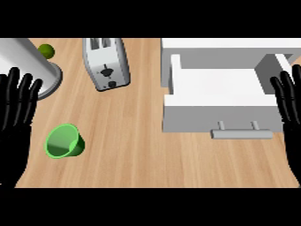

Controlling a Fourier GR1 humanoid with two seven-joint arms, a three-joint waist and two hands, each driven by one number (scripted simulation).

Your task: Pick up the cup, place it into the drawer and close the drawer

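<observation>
The bench [146, 163] carries one silver toaster [106, 63], one green cup [65, 141] below and left of the toaster, one white cylinder [19, 59] on a round base to the toaster's left, and one small green ball [46, 50] between that cylinder and the toaster. Right of the toaster stands one white cabinet [231, 47] with one open drawer [218, 88], which bears one bar handle [240, 133]. Two black hands show: the left hand [8, 128] far left of the toaster and the right hand [300, 119] far to its right.
</observation>
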